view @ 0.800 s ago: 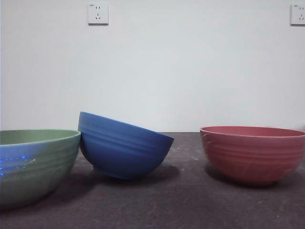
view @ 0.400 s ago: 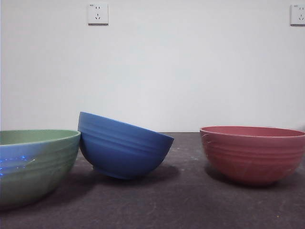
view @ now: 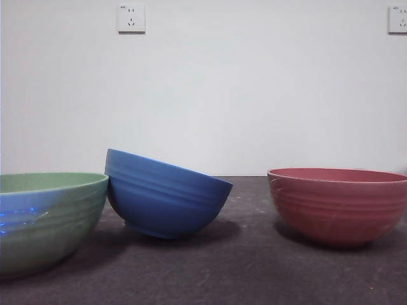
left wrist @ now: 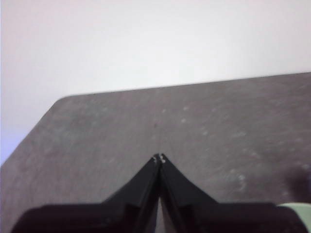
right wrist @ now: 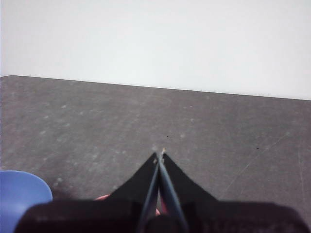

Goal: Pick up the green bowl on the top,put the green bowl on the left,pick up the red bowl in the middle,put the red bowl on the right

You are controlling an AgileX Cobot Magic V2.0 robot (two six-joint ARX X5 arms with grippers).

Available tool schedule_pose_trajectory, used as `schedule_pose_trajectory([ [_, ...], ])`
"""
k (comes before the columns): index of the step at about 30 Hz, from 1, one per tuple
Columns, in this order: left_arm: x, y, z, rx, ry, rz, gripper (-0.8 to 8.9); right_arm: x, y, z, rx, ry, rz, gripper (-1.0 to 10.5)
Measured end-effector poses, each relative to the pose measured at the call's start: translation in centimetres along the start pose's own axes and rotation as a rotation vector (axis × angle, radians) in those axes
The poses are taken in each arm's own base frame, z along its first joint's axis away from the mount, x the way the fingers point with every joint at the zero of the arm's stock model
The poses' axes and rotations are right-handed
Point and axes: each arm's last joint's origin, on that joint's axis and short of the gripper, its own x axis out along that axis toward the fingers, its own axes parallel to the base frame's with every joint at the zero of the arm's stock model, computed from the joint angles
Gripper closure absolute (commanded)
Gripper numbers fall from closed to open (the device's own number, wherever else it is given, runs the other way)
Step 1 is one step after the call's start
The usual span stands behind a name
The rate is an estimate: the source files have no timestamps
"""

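The green bowl (view: pixel 48 219) stands upright at the near left of the table in the front view; a sliver of its rim (left wrist: pixel 296 207) shows in the left wrist view. The red bowl (view: pixel 338 203) stands upright at the right; a thin pink edge of it (right wrist: pixel 103 197) shows in the right wrist view below the jaws. My left gripper (left wrist: pixel 159 158) is shut and empty above bare table. My right gripper (right wrist: pixel 159 155) is shut and empty, above the red bowl's edge. Neither arm shows in the front view.
A blue ribbed bowl (view: pixel 164 196) sits tilted in the middle, leaning against the green bowl's rim; it also shows in the right wrist view (right wrist: pixel 22 194). The dark grey table (view: pixel 241 267) meets a white wall with two sockets (view: pixel 131 18).
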Motion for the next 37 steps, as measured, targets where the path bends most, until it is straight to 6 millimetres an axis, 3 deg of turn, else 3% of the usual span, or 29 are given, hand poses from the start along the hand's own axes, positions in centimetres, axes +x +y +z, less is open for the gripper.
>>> schedule_pose_trajectory([
  [7, 2.5, -0.1, -5.1, -0.023, 0.054, 0.027, 8.17, 0.0, 0.0, 0.0, 0.0, -0.001, 0.0, 9.4],
  [12, 2.8, -0.2, -6.9, -0.036, 0.066, 0.026, 8.17, 0.0, 0.0, 0.0, 0.0, 0.0, 0.0, 9.4],
  [37, 2.8, -0.1, -7.5, -0.058, 0.094, 0.026, 8.17, 0.0, 0.0, 0.0, 0.0, 0.0, 0.0, 9.4],
])
